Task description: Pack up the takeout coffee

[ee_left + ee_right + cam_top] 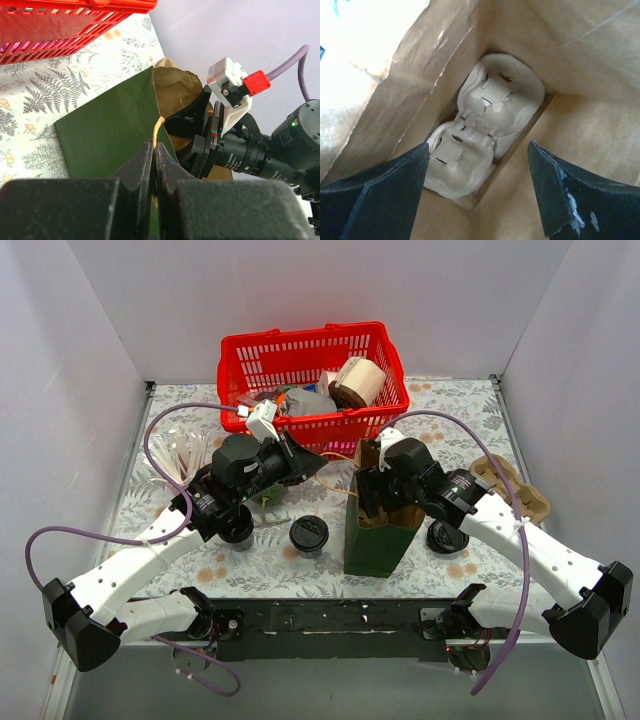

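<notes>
Pinching the cord handle (158, 129) of the green bag (110, 135), your left gripper (154, 150) is clamped tight. Your right gripper (477, 150) stands wide inside the bag, above the cardboard tray (495, 95). Coffee cup (309, 536): lidded, upright on the table (250, 578), just left of the bag.

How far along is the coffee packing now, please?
Done: a cup tray lies at the bottom of the bag. In hand: the left gripper pinches the bag's handle, and the right gripper hangs open and empty in the bag's mouth. Left: the lidded cup stands on the table beside the bag, not yet packed.
</notes>
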Robot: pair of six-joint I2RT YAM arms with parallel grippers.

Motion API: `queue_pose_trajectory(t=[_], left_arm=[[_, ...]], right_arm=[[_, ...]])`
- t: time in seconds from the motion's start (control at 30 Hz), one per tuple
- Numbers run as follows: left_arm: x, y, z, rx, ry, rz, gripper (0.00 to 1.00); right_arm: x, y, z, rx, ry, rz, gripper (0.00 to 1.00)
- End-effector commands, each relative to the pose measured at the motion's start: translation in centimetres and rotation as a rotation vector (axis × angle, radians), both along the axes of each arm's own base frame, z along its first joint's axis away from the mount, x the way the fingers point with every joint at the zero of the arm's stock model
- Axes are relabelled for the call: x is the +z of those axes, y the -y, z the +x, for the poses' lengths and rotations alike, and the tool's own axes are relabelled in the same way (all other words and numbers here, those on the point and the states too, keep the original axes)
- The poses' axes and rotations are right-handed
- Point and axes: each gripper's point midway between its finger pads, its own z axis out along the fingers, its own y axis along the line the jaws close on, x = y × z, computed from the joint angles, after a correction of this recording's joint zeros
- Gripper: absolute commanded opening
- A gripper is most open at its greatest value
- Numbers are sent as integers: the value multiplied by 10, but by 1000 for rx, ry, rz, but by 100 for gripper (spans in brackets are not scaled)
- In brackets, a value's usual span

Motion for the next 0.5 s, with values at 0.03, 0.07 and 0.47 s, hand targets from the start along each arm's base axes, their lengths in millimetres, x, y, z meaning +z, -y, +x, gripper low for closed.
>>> queue_pose_trajectory(t=[0.03,0.07,0.47], left_arm=[[11,-5,-2,15,36,-18,0],[11,-9,2,43,42,-15,0],[11,-8,5,55,43,-11,0]], right_arm=[[-15,5,-19,34,-95,-24,86],[-19,6,-22,39,-110,-33,86],[-34,10,-42,90,-173,-34,83]])
